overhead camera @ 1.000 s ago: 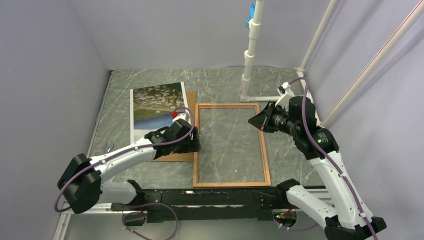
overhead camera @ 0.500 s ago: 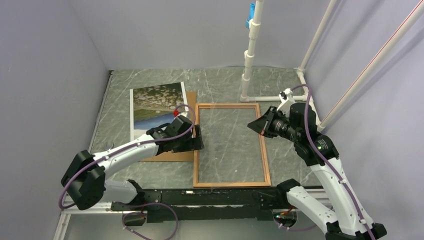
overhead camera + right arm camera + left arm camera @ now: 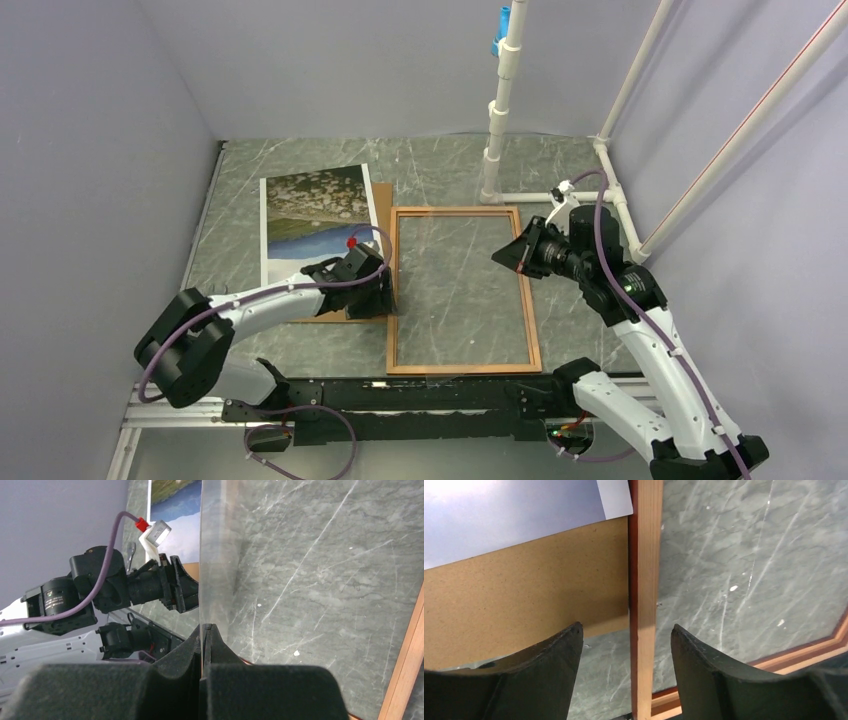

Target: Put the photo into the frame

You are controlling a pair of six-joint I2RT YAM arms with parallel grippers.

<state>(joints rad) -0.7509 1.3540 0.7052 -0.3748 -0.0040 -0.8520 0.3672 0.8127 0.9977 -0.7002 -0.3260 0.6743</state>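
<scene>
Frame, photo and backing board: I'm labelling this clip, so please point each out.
frame (image 3: 465, 369): top external view, its near bottom rail.
photo (image 3: 315, 205): top external view, middle of the print.
backing board (image 3: 524, 595): left wrist view, bare brown face.

You can pass over bare tabletop (image 3: 440, 165) upper centre; white pipe post (image 3: 492, 150) blocks behind the frame (image 3: 465, 369), left gripper (image 3: 391, 291) straddles its left rail, right gripper (image 3: 205, 630) pinches the clear pane (image 3: 215, 555).

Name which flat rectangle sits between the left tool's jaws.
The frame: its orange-brown wooden rail runs between the open left tool's jaws. The photo and brown backing board lie beside it.
</scene>
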